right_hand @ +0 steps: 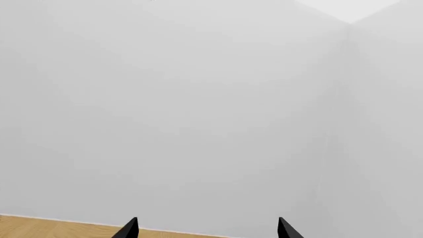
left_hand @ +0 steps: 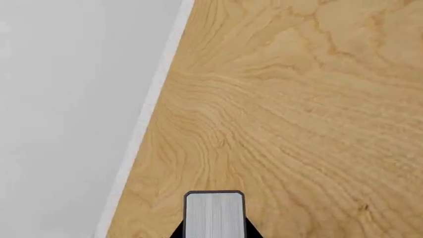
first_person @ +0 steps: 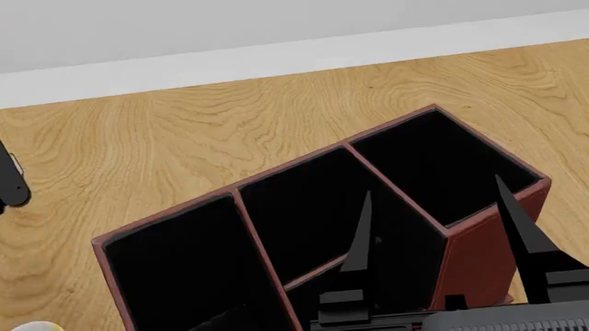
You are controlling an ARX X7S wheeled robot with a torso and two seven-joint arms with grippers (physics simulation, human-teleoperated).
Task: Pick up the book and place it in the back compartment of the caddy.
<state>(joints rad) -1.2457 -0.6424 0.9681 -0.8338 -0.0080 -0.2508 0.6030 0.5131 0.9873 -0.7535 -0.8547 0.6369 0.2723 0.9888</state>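
The book (left_hand: 214, 215), black-covered with a white-grey page edge, is clamped between the black fingers of my left gripper (left_hand: 215, 231) above the wooden tabletop. In the head view the book (first_person: 11, 185) shows only at the far left edge, well left of the caddy and apart from it. The caddy (first_person: 478, 258) is a red-brown box with a black interior and thin dividers, standing at an angle in the middle. My right gripper (first_person: 432, 185) hovers open over the caddy's right part, nothing between its fingers. In its own view the right gripper (right_hand: 207, 220) faces a white wall.
A wooden table (first_person: 184, 138) runs back to a white wall (first_person: 276, 27). The table's edge (left_hand: 142, 124) against the white surface lies close beside the held book. A pale rounded object (first_person: 23, 325) peeks in at the lower left corner.
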